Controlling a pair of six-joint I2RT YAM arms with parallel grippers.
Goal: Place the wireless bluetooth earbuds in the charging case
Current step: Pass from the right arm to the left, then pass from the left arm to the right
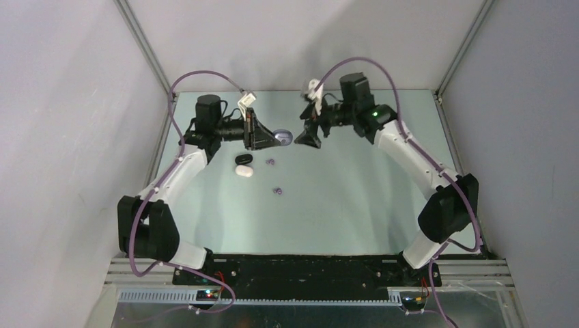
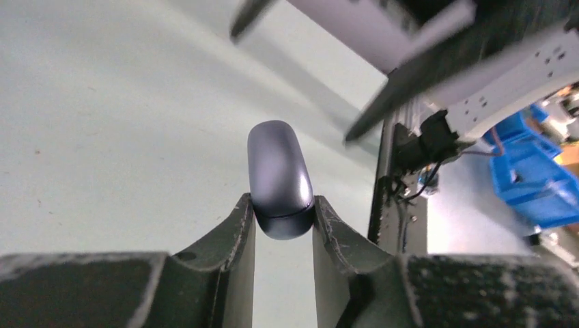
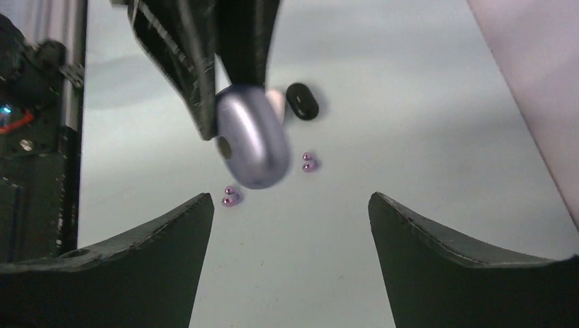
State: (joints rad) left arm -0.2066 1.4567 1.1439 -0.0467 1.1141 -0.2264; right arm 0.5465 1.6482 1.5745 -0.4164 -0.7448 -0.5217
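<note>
Closest to the arm bases, the nearer purple earbud (image 1: 277, 190) lies alone on the pale green table (image 1: 355, 205), apart from everything else. Beyond it and to the left sits a white charging case (image 1: 244, 171), with a black charging case (image 1: 244, 160) just behind it, the two nearly touching. The farther purple earbud (image 1: 270, 162) lies just right of the black case. In the right wrist view each earbud reads as two tiny beads pressed together, and both lie loose on the table, outside any case.

Farther back, the two grippers meet nose to nose near the middle of the table. The left gripper (image 2: 283, 205) is clenched on a lavender-grey charging case (image 2: 276, 174), its fingertips (image 2: 244, 212) pinching one rounded end so that most of the oval body sticks out ahead of them. A thin seam crosses the case just above the grip. The case is lifted clear of the table.

The right gripper (image 3: 290, 205) faces that case with its jaws spread wide and nothing between them, and the case hangs just beyond its fingertips (image 3: 194, 219) without touching them.
</note>
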